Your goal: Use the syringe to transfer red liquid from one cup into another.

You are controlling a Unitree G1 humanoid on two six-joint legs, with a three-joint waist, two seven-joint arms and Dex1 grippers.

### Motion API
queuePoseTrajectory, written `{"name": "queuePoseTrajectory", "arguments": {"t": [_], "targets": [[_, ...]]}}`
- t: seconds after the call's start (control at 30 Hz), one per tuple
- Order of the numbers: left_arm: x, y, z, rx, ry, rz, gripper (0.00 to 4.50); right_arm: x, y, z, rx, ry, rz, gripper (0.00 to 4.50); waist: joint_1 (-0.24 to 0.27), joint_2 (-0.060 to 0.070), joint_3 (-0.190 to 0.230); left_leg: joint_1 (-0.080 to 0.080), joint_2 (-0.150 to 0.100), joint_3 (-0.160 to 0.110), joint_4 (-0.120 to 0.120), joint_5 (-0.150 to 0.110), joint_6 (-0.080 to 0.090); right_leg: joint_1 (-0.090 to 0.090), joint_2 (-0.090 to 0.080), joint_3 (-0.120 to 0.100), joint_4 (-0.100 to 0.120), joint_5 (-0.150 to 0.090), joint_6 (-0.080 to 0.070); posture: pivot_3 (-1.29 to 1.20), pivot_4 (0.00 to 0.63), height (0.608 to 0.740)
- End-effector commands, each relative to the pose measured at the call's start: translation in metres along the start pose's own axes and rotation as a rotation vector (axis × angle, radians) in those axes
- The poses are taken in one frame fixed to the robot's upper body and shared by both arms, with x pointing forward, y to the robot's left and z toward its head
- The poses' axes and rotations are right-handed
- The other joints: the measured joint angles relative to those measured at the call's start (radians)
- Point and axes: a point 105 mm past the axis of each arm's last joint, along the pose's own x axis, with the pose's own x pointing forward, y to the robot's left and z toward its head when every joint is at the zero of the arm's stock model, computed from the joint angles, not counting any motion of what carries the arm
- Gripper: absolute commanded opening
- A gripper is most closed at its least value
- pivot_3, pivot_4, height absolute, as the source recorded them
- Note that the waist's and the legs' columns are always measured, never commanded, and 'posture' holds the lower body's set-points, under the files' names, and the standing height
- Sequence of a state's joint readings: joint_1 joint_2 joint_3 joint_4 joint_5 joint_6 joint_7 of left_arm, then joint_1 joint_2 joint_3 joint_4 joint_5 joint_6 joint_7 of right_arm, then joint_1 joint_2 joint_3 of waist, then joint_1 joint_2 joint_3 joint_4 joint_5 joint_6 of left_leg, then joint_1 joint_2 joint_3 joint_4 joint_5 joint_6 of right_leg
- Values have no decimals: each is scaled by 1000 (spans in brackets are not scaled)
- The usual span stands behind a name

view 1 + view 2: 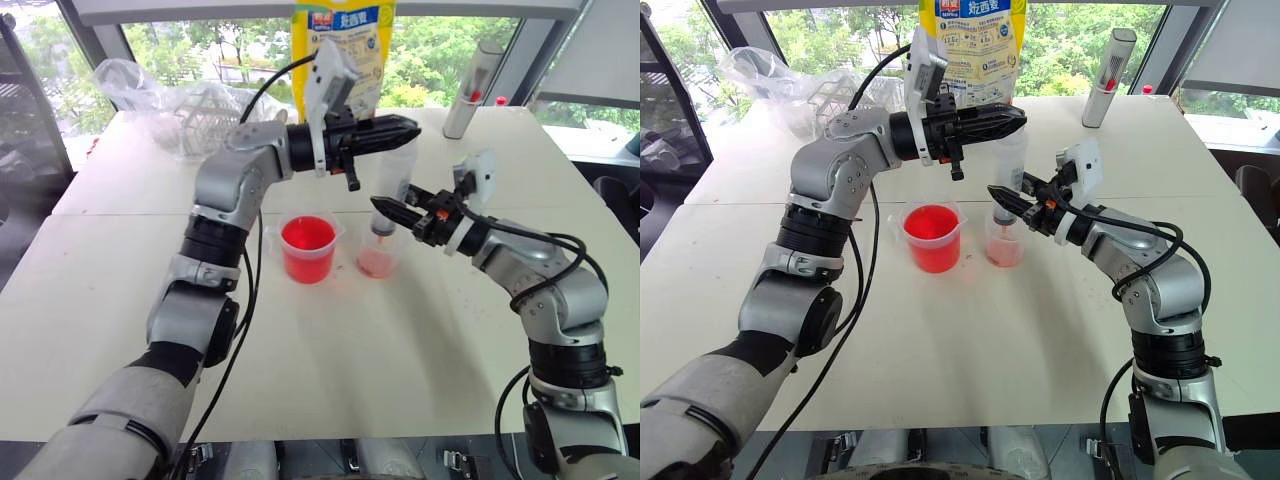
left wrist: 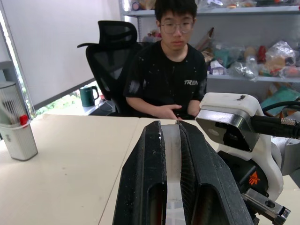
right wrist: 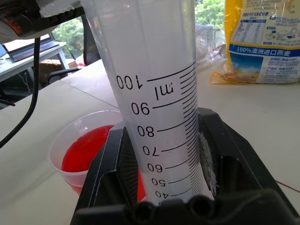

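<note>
Right wrist view: right gripper [image 3: 164, 187] jaws clamp the syringe [image 3: 154, 93] (tip hidden); left gripper [image 1: 400, 130] jaws pinch its plunger.

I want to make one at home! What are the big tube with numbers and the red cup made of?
The big numbered syringe tube looks like cloudy clear plastic with printed black marks. The handled red cup seems clear, thin plastic too: the red liquid shows through its wall.
</note>
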State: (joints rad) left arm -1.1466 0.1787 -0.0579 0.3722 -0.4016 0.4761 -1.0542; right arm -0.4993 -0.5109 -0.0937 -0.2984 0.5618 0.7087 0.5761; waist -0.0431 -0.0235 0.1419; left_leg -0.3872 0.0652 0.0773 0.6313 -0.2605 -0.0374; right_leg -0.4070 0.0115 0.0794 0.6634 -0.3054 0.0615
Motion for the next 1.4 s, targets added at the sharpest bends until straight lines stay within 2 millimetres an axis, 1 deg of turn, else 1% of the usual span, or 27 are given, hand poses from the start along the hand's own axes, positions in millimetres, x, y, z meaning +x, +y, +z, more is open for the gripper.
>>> {"name": "queuePoseTrajectory", "arguments": {"t": [0.03, 0.17, 0.27, 0.3, 0.33, 0.37, 0.57, 0.7, 0.77, 0.9, 0.97, 1.0, 1.07, 1.1, 1.17, 1.23, 1.3, 1.37, 1.4], "targets": [[2, -7, -13, -19, 51, -30, 86, -9, 3, 56, -109, -198, -12, 1414, 0, 0, 0, 0, 0, 0, 0, 0, 0, 0, 0, 0, 0, 0, 0, 0, 150, 740], [-1, -4, -8, -20, 36, -16, 1686, -9, 4, 53, -102, -193, -11, 1414, 1, 0, 0, 0, 0, 0, 0, 0, 0, 0, 0, 0, 0, 0, 0, 0, 150, 740], [-4, 0, -3, -14, 22, 10, 3241, -9, 5, 52, -96, -191, -7, 1414, 0, 0, 0, 0, 0, 0, 0, 0, 0, 0, 0, 0, 0, 0, 0, 0, 150, 740], [-5, 2, -1, -11, 16, 20, 3635, -9, 5, 52, -95, -190, -6, 1414, 0, 0, 0, 0, 0, 0, 0, 0, 0, 0, 0, 0, 0, 0, 0, 0, 150, 740], [-5, 3, 0, -10, 12, 27, 4200, -9, 6, 52, -94, -190, -5, 1414, -1, 0, 0, 0, 0, 0, 0, 0, 0, 0, 0, 0, 0, 0, 0, 0, 150, 740], [-8, 6, 5, -6, -2, 45, 4484, -9, 7, 52, -92, -190, -3, 1414, -1, 0, 0, 0, 0, 0, 0, 0, 0, 0, 0, 0, 0, 0, 0, 0, 150, 740], [-27, 21, 39, 34, -87, 134, 4484, -7, 12, 50, -73, -191, 7, 1414, 0, 0, 0, 0, 0, 0, 0, 0, 0, 0, 0, 0, 0, 0, 0, 0, 150, 740], [-44, 23, 46, 60, -83, 168, 4484, -7, 13, 47, -63, -185, 7, 1414, -3, 1, 0, 1, 1, 0, 0, 0, 0, 0, 0, 0, 0, 0, 0, 0, 150, 740], [-58, 20, 41, 73, -52, 177, 4484, -7, 13, 44, -59, -176, 2, 1414, -3, 1, 0, 1, 1, -1, -1, 0, 0, 0, 0, 0, 0, 0, 0, 0, 150, 740], [-91, 10, 20, 48, 43, 191, 4484, -9, 6, 39, -66, -146, -16, 1414, -2, 1, -1, 2, 1, 0, -1, 0, 0, 0, 0, 1, 1, 0, 0, 0, 150, 740], [-105, 3, 12, 42, 77, 202, 4484, -10, -1, 48, -66, -148, -24, 1414, -1, 1, -1, 2, 2, 0, -1, 0, 0, 0, -1, 1, 1, 0, 0, 0, 150, 740], [-108, 0, 10, 37, 86, 203, 4484, -10, -5, 52, -66, -143, -33, 1414, -1, 1, 0, 2, 2, 0, 0, 0, 0, 0, -1, 1, 1, 0, 0, 0, 150, 740], [-115, -8, 5, 28, 109, 203, 4484, -10, -20, 61, -68, -122, -89, 1414, -1, 1, 0, 1, 2, 0, 0, 0, 0, 0, -3, 0, 1, 0, 0, 0, 150, 740], [-120, -14, -2, 24, 135, 200, 4484, -11, -32, 64, -54, -72, -129, 1414, 1, 1, 0, 1, 2, 0, 1, 0, 0, 0, -4, 0, 1, 0, 0, 0, 150, 740], [-126, -22, -10, 22, 168, 195, 4484, -15, -45, 67, -31, -1, -174, 1414, 1, 1, -1, 1, 1, 1, 0, 0, 0, 0, -5, 1, 1, 0, 0, 0, 150, 740], [-131, -29, -17, 3, 183, 197, 4484, -21, -56, 71, 22, 62, -209, 1414, 2, 1, -1, 1, 1, 0, 0, 0, 0, 1, -6, 0, 0, 0, 0, 0, 150, 740], [-136, -35, -23, -20, 191, 202, 4484, -30, -73, 74, 70, 161, -291, 1414, 2, 1, -1, 1, 1, 0, -1, 0, 0, 1, -6, 0, 0, 0, 0, 0, 150, 740], [-141, -42, -27, -31, 204, 198, 4484, -39, -85, 74, 124, 254, -353, 1414, 1, 1, -1, 1, 1, 1, -1, 0, 0, 0, -6, 1, 0, 0, 0, 0, 150, 740], [-142, -46, -29, -33, 210, 194, 4484, -43, -88, 74, 153, 288, -366, 1414, 1, 1, -1, 0, 1, 0, -1, 0, 0, 0, -6, 1, 0, 0, 0, 0, 150, 740]]}}
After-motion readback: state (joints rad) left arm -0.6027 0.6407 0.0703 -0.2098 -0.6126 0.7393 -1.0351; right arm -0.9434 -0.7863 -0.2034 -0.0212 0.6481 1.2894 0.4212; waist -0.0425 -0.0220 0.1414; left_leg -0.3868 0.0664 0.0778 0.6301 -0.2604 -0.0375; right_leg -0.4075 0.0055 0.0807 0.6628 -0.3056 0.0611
